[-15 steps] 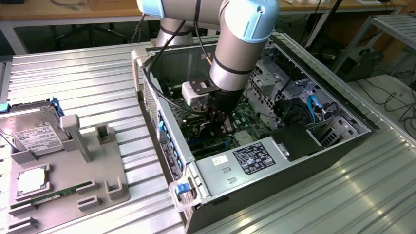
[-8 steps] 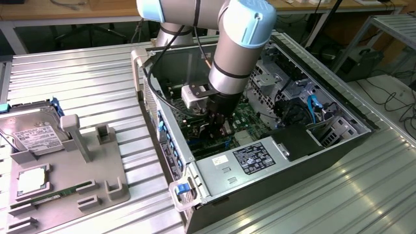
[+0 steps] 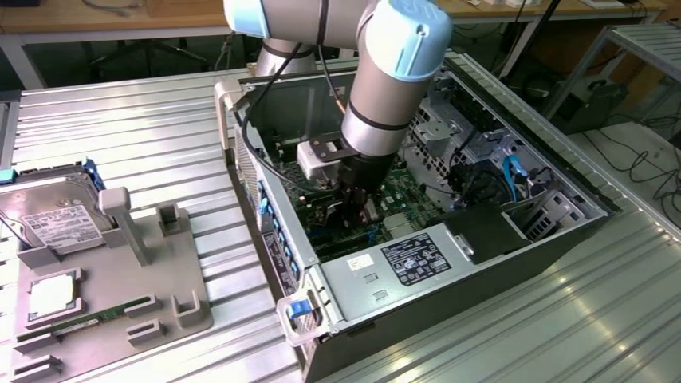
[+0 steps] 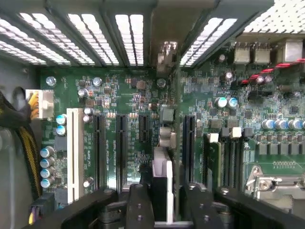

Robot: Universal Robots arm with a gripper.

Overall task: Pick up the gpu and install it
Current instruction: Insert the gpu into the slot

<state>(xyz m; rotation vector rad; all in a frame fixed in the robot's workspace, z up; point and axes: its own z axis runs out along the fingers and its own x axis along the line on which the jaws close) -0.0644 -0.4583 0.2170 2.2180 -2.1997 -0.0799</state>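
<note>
My gripper [image 3: 359, 206] reaches down into the open computer case [image 3: 279, 239], just above the green motherboard [image 3: 399, 195]. In the wrist view the gripper [image 4: 167, 210] is shut on the gpu [image 4: 163, 174], which is seen edge-on as a thin upright card running away from the fingers [image 4: 139, 207]. The card's silver end bracket [image 4: 165, 53] lies at the case's slotted rear wall. The card stands over the motherboard [image 4: 119, 90] between two black expansion slots [image 4: 121, 148]. Whether its lower edge touches a slot is hidden.
A silver power supply [image 3: 410, 259] fills the case's near end, and drive cages with blue cables [image 3: 511, 179] lie on the exterior view's right. A grey fixture [image 3: 159, 279] at the exterior view's left holds a hard drive [image 3: 59, 223] and a green memory stick [image 3: 91, 319].
</note>
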